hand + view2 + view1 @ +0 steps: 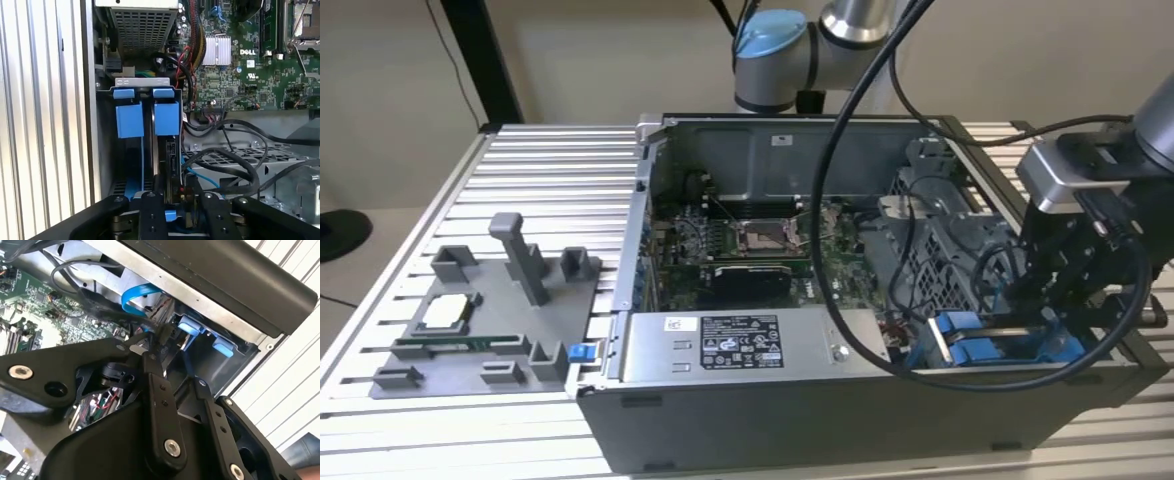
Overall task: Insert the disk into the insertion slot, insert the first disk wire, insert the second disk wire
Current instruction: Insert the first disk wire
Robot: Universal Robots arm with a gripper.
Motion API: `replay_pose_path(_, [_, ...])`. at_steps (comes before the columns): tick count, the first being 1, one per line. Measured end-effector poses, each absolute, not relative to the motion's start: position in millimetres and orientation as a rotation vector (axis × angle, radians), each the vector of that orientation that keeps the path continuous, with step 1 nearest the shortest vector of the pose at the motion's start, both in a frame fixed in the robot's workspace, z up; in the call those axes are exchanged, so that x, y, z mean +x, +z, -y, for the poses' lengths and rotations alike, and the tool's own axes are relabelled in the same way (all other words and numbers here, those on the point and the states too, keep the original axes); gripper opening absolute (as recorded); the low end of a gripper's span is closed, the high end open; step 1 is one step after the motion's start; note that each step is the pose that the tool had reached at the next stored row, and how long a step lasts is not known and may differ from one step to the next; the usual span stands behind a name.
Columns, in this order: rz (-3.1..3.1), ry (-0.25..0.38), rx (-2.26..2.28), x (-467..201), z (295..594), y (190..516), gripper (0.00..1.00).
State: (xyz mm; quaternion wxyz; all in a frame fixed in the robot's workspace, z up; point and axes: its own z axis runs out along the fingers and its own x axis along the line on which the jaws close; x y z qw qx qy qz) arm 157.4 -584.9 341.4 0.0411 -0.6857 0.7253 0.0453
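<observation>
Disk (170, 155) in insertion slot (137, 81), black cables (235, 170) beside

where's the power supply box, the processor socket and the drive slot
power supply box (720, 342), exterior view, on its white label
processor socket (761, 237), exterior view, its middle
drive slot (144, 82), first wrist view, its grey metal rim

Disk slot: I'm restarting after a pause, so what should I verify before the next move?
1. Disk seated in slot: ok, it looks in.
2. Gripper at the slot: ok.
3. Blue wire plugged into disk: cannot tell.
4. Gripper holding a wire: cannot tell.
5. Black cables clear of gripper: not ok, a loop lies close beside it.
</observation>
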Motion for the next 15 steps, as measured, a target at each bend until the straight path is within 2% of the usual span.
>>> replay_pose_path(15, [-2.222,0.142,-2.1,157.4,584.9,384.5,0.0])
